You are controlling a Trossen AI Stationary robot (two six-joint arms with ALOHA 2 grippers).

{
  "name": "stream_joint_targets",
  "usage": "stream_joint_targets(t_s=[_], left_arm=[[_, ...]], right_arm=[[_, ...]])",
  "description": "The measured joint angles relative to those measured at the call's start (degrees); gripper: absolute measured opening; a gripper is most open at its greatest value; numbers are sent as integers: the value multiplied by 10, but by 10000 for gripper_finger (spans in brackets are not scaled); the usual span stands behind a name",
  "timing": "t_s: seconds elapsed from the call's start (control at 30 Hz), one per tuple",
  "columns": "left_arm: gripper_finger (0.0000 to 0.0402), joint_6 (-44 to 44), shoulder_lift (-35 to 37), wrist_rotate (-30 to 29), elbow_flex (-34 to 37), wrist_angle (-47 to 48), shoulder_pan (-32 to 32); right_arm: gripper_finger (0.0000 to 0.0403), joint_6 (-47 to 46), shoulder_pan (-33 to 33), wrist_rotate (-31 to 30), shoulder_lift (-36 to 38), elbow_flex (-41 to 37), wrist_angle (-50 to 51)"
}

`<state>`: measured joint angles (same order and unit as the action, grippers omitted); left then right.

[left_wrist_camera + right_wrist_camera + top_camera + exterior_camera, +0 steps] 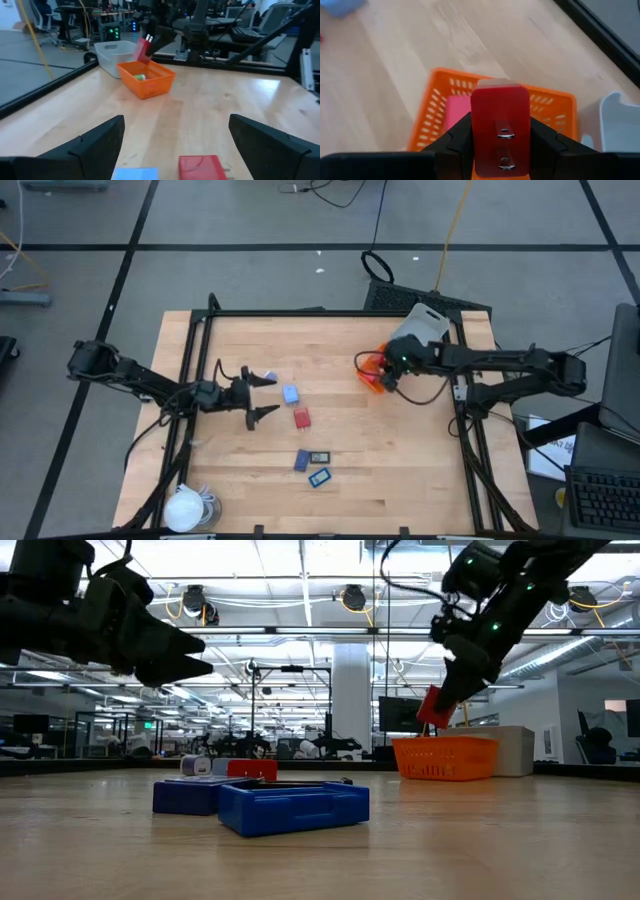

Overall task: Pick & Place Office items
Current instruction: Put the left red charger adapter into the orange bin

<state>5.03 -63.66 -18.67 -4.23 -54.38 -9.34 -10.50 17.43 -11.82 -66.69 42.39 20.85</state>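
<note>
Red block [500, 127] pinched in right gripper [501, 150], above orange basket [432, 107]; left gripper [262, 394] spread.

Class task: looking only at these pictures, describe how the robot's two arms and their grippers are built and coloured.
Both arms are dark, slim, jointed links with black cables trailing alongside. The left gripper has two black, wedge-shaped fingers. The right gripper is equally dark, with small green lights glowing near its wrist and chunky angular fingers.
</note>
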Motion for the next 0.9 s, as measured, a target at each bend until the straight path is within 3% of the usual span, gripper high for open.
stream_joint_targets(t_s=[0.2,0.43,0.9], left_arm=[[363,-2,0,0,0,3,22],[363,26,0,1,0,3,27],[363,45,0,3,0,4,27]], right_arm=[[119,-6,47,-32,-36,17,37],[119,-4,100,10,-66,17,43],[119,24,107,30,-92,17,44]])
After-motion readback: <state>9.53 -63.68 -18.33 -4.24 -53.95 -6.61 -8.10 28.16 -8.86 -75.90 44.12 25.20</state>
